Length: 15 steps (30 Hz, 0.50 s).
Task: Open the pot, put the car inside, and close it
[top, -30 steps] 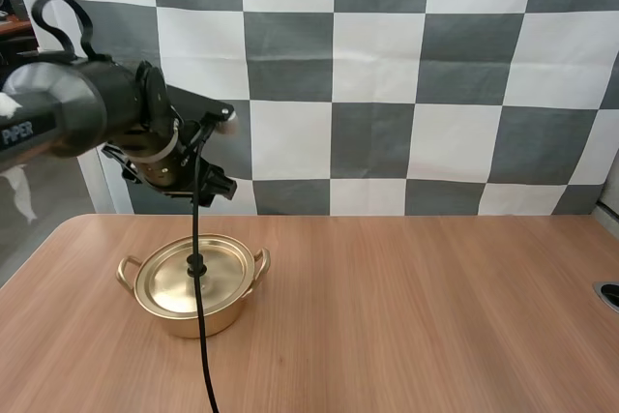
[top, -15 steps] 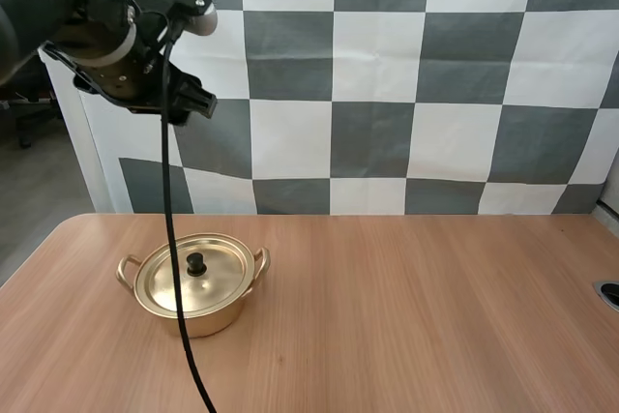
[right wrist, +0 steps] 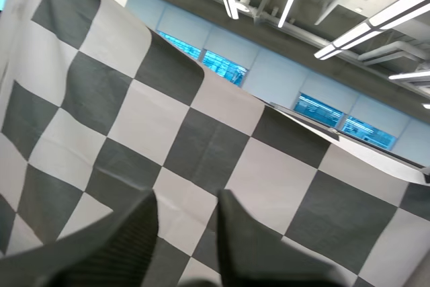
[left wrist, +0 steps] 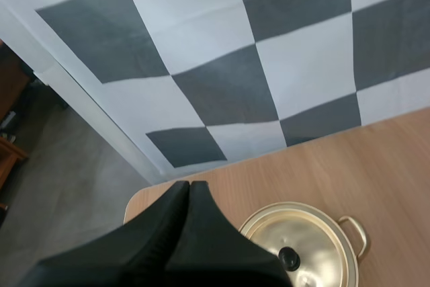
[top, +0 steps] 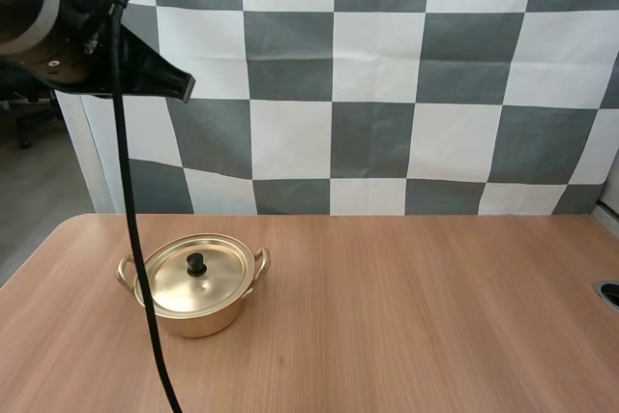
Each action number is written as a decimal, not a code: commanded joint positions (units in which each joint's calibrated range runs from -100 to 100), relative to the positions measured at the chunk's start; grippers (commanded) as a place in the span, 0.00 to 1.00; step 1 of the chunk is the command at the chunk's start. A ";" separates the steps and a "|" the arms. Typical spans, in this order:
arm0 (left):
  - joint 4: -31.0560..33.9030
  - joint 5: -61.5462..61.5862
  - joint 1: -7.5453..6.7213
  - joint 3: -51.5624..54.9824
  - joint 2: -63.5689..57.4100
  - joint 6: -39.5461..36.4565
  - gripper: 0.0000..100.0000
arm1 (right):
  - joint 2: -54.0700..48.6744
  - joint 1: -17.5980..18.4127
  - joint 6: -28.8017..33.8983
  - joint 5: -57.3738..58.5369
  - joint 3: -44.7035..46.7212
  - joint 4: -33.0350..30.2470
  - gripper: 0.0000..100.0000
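A golden pot (top: 198, 307) with two side handles stands on the left part of the wooden table, its lid (top: 174, 287) on and topped by a black knob (top: 196, 263). My left gripper (top: 184, 93) hangs high above and to the left of the pot, its fingers together as one dark wedge with nothing in them. In the left wrist view the shut left gripper (left wrist: 189, 185) points down toward the table's far left corner, and the pot (left wrist: 316, 233) with its knob (left wrist: 289, 258) lies beside it. My right gripper (right wrist: 188, 216) points about level toward the checkered cloth, fingers apart, nothing between them.
The wooden table (top: 406, 316) stretches bare to the right of the pot. A small dark round fitting (top: 609, 294) sits at its right edge. The table's left edge runs close beside the pot.
My left arm has risen up and to the left, away from above the pot's lid. Its fingers have come together. The pot has not moved.
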 commanded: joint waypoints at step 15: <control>-2.25 -44.26 -0.01 30.61 -19.92 -17.78 0.00 | -13.17 -11.51 10.62 0.07 30.52 10.83 0.00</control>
